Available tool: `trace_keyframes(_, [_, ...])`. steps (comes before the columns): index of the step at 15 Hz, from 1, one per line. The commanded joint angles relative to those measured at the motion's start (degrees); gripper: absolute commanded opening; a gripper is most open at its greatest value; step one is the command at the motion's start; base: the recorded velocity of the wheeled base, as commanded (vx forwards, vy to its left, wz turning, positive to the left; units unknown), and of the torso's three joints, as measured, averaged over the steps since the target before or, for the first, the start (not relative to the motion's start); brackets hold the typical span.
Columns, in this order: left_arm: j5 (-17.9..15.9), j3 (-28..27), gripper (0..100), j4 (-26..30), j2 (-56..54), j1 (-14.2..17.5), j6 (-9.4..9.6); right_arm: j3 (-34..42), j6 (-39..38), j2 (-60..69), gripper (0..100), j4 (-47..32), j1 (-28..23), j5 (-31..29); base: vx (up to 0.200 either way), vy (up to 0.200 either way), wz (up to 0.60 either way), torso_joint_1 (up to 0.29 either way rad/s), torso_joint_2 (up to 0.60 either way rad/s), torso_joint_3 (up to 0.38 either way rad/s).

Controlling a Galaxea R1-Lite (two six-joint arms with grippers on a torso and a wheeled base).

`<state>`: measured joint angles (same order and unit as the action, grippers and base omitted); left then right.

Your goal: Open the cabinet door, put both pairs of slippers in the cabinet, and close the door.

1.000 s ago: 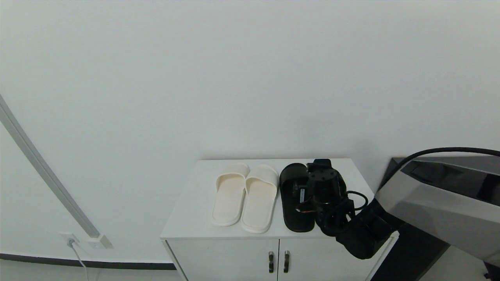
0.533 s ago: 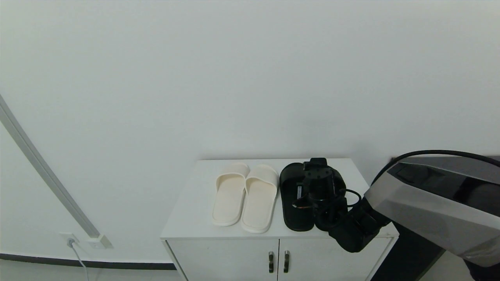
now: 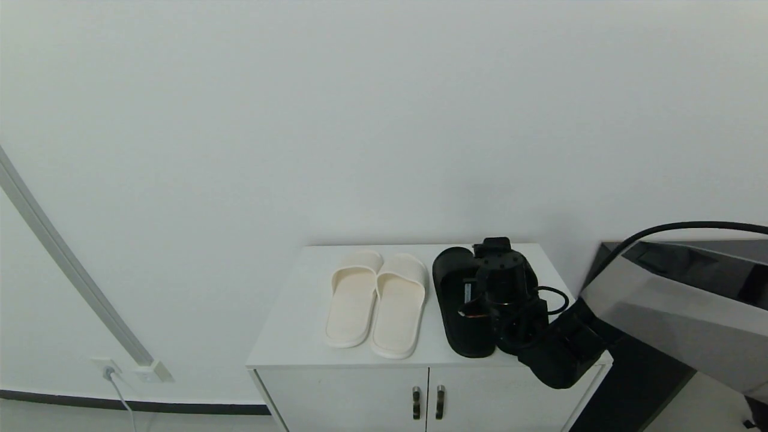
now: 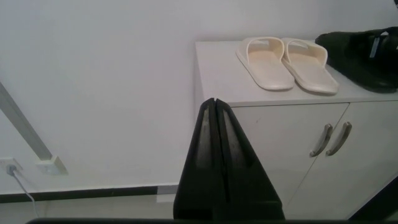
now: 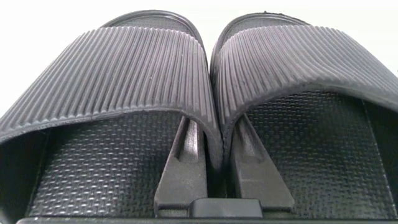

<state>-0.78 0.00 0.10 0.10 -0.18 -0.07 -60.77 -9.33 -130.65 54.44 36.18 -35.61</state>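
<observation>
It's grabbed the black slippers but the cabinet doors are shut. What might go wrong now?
The right gripper pinches only the two touching strap walls of the black slippers, so one might slip free when lifted. The cabinet doors are shut; with the pair held, only the left gripper, itself shut, could open them. The white slippers lie close beside and might get nudged.

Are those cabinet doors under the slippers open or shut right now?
Shut. Both cabinet doors sit flush, their handles side by side; the white slippers lie on top.
</observation>
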Motion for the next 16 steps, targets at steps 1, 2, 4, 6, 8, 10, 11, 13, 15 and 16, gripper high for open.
trace_keyframes(1, [0.0, 0.0, 0, 0.0, 0.0, 0.0, -0.01, 6.5, 1.9, 11.6, 0, 0.0, 1.3, 4.0, 0.000, 0.000, 0.00, 0.000, 0.00, 0.000])
trace_keyframes(2, [0.0, 0.0, 0, 0.0, 0.0, 0.0, -0.01, 8.0, 1.9, 13.4, 0, -0.1, 1.8, 5.4, 0.000, 0.000, 0.00, 0.000, 0.00, 0.000])
trace_keyframes(4, [0.0, 0.0, 0, 0.0, 0.0, 0.0, -0.01, 12.2, 2.4, 18.8, 0, -1.4, 3.8, 8.5, 0.000, 0.000, 0.00, 0.000, 0.00, 0.000])
trace_keyframes(6, [0.0, 0.0, 0, 0.0, 0.0, 0.0, -0.01, 17.4, 2.7, 27.8, 0, -5.8, 8.6, 15.5, 0.000, 0.000, 0.00, 0.000, 0.00, 0.000])
trace_keyframes(8, [0.0, 0.0, 0, 0.0, 0.0, 0.0, -0.01, 20.3, 2.7, 34.9, 0, -12.1, 10.5, 22.5, 0.000, 0.000, 0.00, 0.000, 0.00, 0.000])
trace_keyframes(10, [0.0, 0.0, 0, 0.0, 0.0, 0.0, -0.01, 22.6, 2.5, 40.2, 0, -15.2, 10.9, 27.7, 0.000, 0.000, 0.00, 0.000, 0.00, 0.000])
trace_keyframes(11, [0.0, 0.0, 0, 0.0, 0.0, 0.0, -0.01, 23.4, 2.3, 41.7, 0, -15.9, 10.9, 30.5, 0.000, 0.000, 0.00, 0.000, 0.00, 0.000])
trace_keyframes(13, [0.0, 0.0, 0, 0.0, 0.0, 0.0, -0.01, 23.7, 2.3, 41.7, 0, -18.7, 11.0, 31.8, 0.000, 0.000, 0.00, 0.000, 0.00, 0.000])
trace_keyframes(15, [0.0, 0.0, 0, 0.0, 0.0, 0.0, -0.01, 24.5, 2.3, 41.5, 0, -19.3, 11.4, 31.9, 0.000, 0.000, 0.00, 0.000, 0.00, 0.000])
trace_keyframes(16, [0.0, 0.0, 0, 0.0, 0.0, 0.0, -0.01, 24.6, 2.3, 41.6, 0, -19.3, 11.5, 31.9, 0.000, 0.000, 0.00, 0.000, 0.00, 0.000])
